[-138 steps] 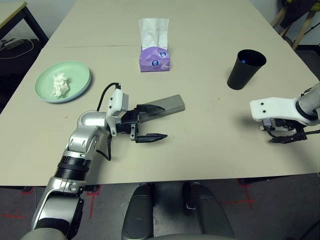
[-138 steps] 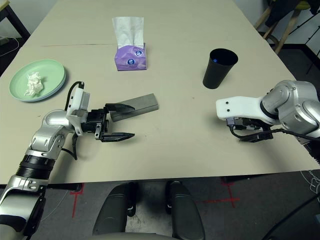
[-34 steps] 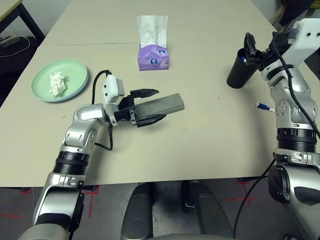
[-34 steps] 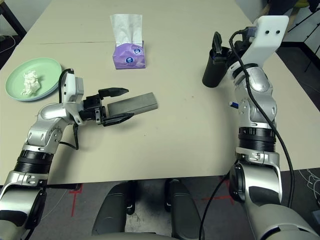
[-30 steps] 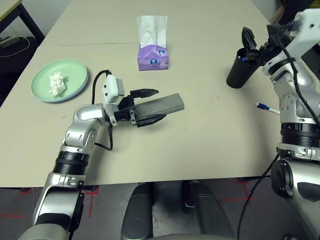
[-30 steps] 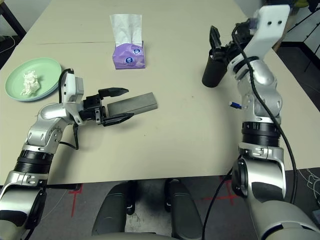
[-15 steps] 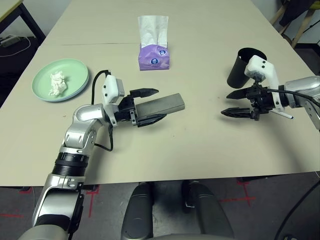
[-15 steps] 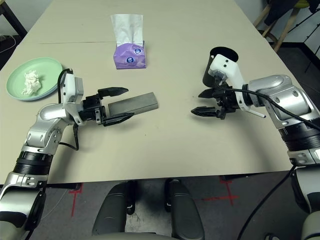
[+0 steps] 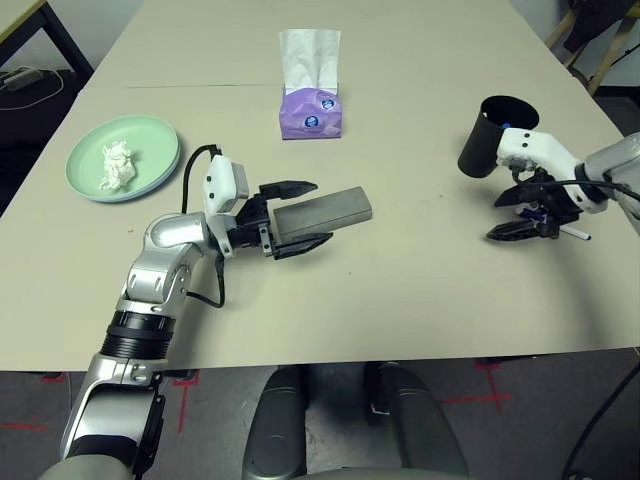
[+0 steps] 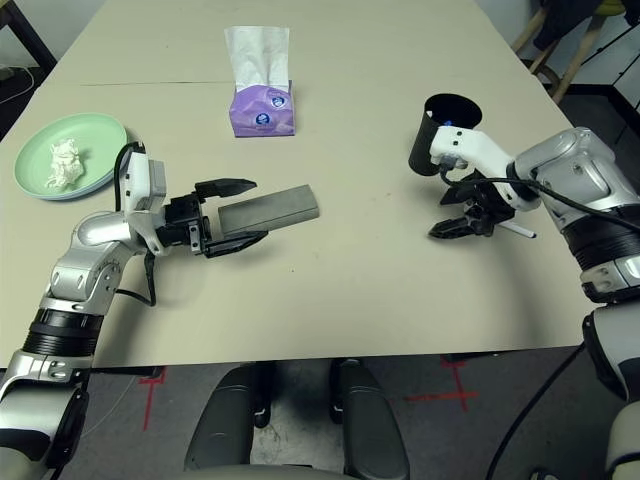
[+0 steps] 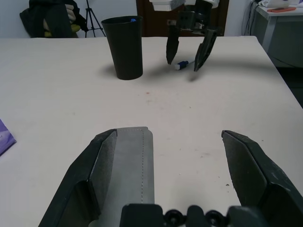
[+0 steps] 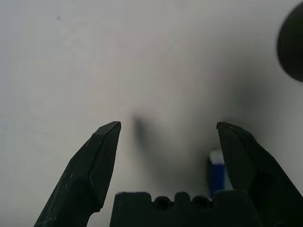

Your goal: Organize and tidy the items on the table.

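My right gripper (image 9: 522,213) swung down from the black tapered cup (image 9: 489,137) at right, jaws spread, empty, over the white pen (image 9: 571,233). That pick-up came next, I judged. My left gripper (image 9: 298,216) kept its spread jaws around the grey oblong glasses case (image 9: 325,210), unclenched.

Light beige tabletop (image 9: 400,290), thin seam line (image 9: 200,86) running across the far part. Matte surface, soft diffuse shadows, no hard glare.

Dark grey floor (image 9: 520,420) below the near edge, with red tape marks (image 9: 185,385) on it.

Far left: black-legged side table (image 9: 40,30) with a yellowish top; a power strip and cables (image 9: 22,75) on the floor beneath it.

Far right: wooden chair legs (image 9: 590,45) with a dark garment above them.

Left wrist view, beyond the table's far edge: white wall (image 11: 14,16), dark brown door (image 11: 151,16), tripod (image 11: 90,16) beside a chair draped in dark clothing (image 11: 49,21), grey cabinet or desk (image 11: 279,28) at the side.
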`<state>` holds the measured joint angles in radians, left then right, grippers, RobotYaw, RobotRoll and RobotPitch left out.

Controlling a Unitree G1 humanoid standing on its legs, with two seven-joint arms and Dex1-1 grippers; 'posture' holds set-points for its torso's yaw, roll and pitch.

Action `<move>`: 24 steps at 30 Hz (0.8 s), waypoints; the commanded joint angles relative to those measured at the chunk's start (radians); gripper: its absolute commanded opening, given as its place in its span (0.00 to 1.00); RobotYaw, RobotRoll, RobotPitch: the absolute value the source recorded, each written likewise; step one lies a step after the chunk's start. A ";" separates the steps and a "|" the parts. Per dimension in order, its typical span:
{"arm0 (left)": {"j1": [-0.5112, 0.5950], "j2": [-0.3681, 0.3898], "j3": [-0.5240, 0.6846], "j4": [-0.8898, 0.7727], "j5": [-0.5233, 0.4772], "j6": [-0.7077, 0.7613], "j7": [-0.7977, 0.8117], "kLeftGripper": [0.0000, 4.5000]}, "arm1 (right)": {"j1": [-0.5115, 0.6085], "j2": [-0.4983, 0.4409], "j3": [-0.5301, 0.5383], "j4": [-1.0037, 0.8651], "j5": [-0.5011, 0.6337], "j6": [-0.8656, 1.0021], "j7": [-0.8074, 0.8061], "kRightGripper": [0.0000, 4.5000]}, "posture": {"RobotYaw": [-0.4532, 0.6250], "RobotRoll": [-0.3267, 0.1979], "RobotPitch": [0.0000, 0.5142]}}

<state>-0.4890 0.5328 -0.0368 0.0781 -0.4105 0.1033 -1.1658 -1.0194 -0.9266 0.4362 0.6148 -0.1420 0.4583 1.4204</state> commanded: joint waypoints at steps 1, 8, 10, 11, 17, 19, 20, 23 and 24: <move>0.031 0.008 0.003 -0.041 -0.008 0.015 0.004 1.00 | -0.029 0.014 0.013 0.067 -0.048 -0.054 0.018 0.99 | 0.53 0.62 0.48; 0.061 0.002 0.004 -0.070 -0.009 0.022 0.022 1.00 | -0.056 0.016 0.003 0.123 -0.106 -0.107 0.044 0.99 | 0.52 0.62 0.52; 0.066 0.000 0.004 -0.075 -0.010 0.023 0.026 1.00 | -0.063 0.013 -0.001 0.141 -0.119 -0.118 0.048 0.99 | 0.52 0.62 0.53; 0.068 -0.001 0.003 -0.076 -0.010 0.023 0.028 1.00 | -0.070 0.012 -0.002 0.154 -0.125 -0.126 0.048 0.99 | 0.52 0.62 0.53; 0.081 -0.001 0.001 -0.090 -0.013 0.029 0.033 1.00 | -0.089 0.003 -0.008 0.200 -0.155 -0.150 0.053 0.99 | 0.51 0.62 0.55; 0.084 -0.001 0.001 -0.094 -0.014 0.031 0.033 1.00 | -0.087 -0.004 -0.011 0.202 -0.162 -0.147 0.057 0.99 | 0.51 0.62 0.55; 0.085 -0.001 0.001 -0.095 -0.015 0.032 0.033 1.00 | -0.086 -0.008 -0.013 0.202 -0.164 -0.143 0.059 0.99 | 0.51 0.62 0.55; 0.082 -0.002 -0.002 -0.091 -0.013 0.033 0.031 1.00 | -0.076 -0.014 -0.025 0.200 -0.167 -0.127 0.053 0.99 | 0.50 0.62 0.55; 0.080 -0.003 -0.003 -0.089 -0.013 0.032 0.030 1.00 | -0.072 -0.014 -0.029 0.199 -0.167 -0.123 0.050 0.99 | 0.50 0.62 0.55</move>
<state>-0.4219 0.5290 -0.0367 0.0114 -0.4139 0.1307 -1.1318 -1.0998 -0.9249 0.4231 0.8023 -0.3029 0.3245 1.4707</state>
